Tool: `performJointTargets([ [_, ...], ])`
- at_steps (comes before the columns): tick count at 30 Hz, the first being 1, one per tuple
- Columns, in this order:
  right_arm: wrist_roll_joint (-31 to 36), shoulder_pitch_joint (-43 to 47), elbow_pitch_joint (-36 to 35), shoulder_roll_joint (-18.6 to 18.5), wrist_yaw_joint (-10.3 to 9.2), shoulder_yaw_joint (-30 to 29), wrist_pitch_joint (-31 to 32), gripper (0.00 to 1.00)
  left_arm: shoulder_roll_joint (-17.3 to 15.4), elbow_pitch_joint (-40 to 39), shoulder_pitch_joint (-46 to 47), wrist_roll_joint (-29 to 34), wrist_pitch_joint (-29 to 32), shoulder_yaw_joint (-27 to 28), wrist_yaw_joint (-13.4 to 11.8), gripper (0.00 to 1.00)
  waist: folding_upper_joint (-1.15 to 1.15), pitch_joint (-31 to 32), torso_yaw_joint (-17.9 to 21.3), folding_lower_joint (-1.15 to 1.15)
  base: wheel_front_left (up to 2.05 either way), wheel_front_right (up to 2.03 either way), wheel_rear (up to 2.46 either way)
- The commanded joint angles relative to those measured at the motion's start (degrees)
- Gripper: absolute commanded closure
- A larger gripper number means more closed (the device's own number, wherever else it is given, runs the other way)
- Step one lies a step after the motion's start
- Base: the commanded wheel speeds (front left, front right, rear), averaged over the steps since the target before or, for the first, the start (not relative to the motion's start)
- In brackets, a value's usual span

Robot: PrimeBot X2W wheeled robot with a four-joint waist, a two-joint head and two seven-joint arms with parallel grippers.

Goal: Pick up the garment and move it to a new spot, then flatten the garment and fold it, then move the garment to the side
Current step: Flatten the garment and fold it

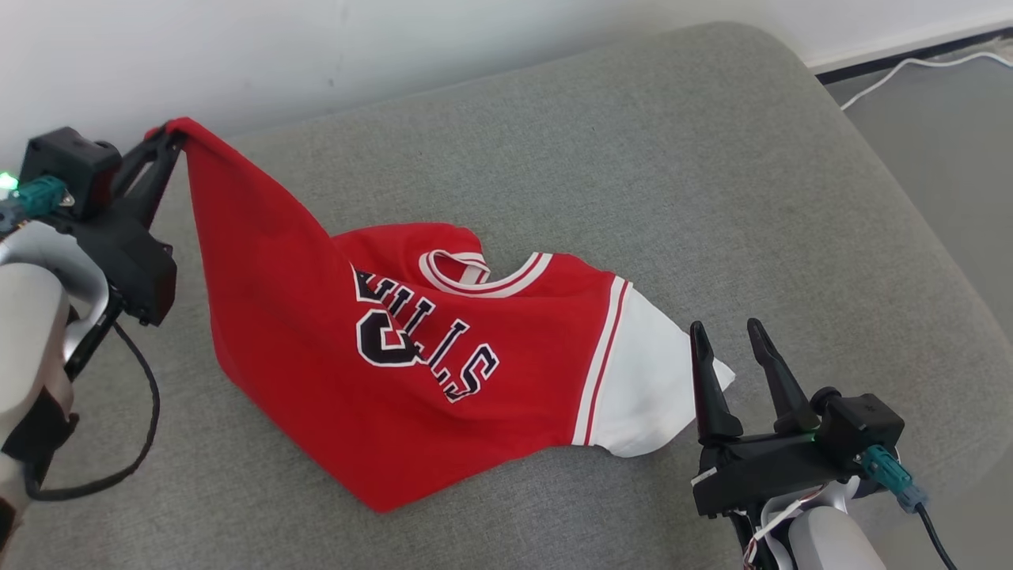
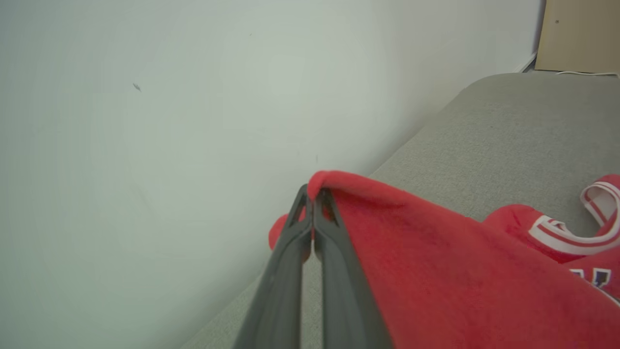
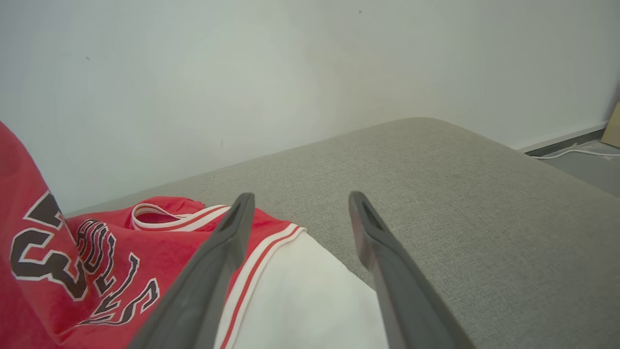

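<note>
The garment (image 1: 316, 348) is a red jersey with dark lettering, a white-trimmed collar and a white sleeve (image 1: 645, 380). It lies on the grey cushion (image 1: 633, 158). One red corner is lifted at the upper left, where my left gripper (image 1: 172, 136) is shut on it. In the left wrist view the fingers (image 2: 315, 208) pinch that red fold (image 2: 436, 271) near the wall. My right gripper (image 1: 728, 332) stands open at the lower right, just above the tip of the white sleeve. In the right wrist view its gripper (image 3: 298, 198) spans the sleeve's edge (image 3: 300, 300), holding nothing.
A pale wall (image 1: 316, 47) runs along the cushion's far edge. Past the cushion's right edge lies grey floor with a white cable (image 1: 910, 67). The bare right half of the cushion (image 1: 791, 237) is free room. A black cable (image 1: 142, 427) hangs from my left arm.
</note>
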State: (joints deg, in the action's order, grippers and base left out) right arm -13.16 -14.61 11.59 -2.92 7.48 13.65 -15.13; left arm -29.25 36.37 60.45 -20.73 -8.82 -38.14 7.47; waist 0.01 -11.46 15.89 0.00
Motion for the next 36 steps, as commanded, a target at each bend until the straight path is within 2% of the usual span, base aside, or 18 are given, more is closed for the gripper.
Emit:
performJointTargets([
  [1, -0.40, -0.37, -0.31, 0.08, 0.03, 0.01, -0.18, 0.00, 0.38, 2.30, 1.52, -0.92, -1.04, -0.91, -0.06, 1.00, -0.01, -0.95, 0.80, 0.00, 0.00, 0.00, 0.00],
  [4, -0.66, -0.84, -0.31, 0.10, 0.03, 0.29, -0.18, 0.00, 1.03, 5.59, 2.61, -1.86, -1.98, -2.73, -0.06, 1.00, -0.01, -1.53, 1.23, 0.00, 0.00, 0.00, 0.00],
  [5, -0.66, -0.99, -0.34, 0.10, 0.03, 0.46, -0.18, 0.00, 1.23, 6.53, 2.91, -2.16, -2.48, -3.15, -0.06, 0.87, -0.01, -1.76, 1.35, 0.00, 0.00, 0.00, 0.00],
  [6, -0.83, -1.07, -0.33, 0.09, 0.03, 0.48, -0.18, 0.00, 1.35, 7.51, 3.24, -2.33, -3.06, -3.65, -0.06, 0.46, -0.01, -1.93, 1.38, 0.00, 0.00, 0.00, 0.00],
  [7, -0.92, -1.08, -0.37, 0.08, 0.03, 0.50, -0.18, 0.00, 1.55, 8.27, 3.37, -2.62, -3.55, -4.16, -0.06, 0.00, -0.01, -2.08, 1.38, 0.00, 0.00, 0.00, 0.00],
  [16, -0.46, -0.84, 0.19, 0.08, 0.03, -0.07, -0.18, 0.00, 2.35, 11.35, 2.42, -4.63, -5.88, -6.54, -0.06, 0.00, -0.01, -1.83, -0.43, 0.00, 0.00, 0.00, 0.00],
  [20, -0.10, -0.83, 0.45, 0.08, 0.03, -0.29, -0.18, 0.00, 2.68, 10.32, 0.19, -5.87, -6.24, -5.56, -0.07, 0.00, -0.01, -1.01, -2.06, 0.00, 0.00, 0.00, 0.00],
  [29, 0.52, 0.06, 1.06, 0.07, 0.03, -0.81, -0.18, 0.00, 3.46, -2.92, -10.36, -5.44, -6.36, 1.56, -4.12, 0.00, -0.01, 0.72, -5.86, 0.00, 0.00, 0.00, 0.00],
  [36, 1.46, 0.20, 1.31, 0.07, 0.03, -1.34, -0.18, 0.00, 6.08, -8.62, -17.88, -4.71, -6.35, 5.23, -5.13, 0.00, -0.01, 1.25, -8.10, 0.00, 0.00, 0.00, 0.00],
])
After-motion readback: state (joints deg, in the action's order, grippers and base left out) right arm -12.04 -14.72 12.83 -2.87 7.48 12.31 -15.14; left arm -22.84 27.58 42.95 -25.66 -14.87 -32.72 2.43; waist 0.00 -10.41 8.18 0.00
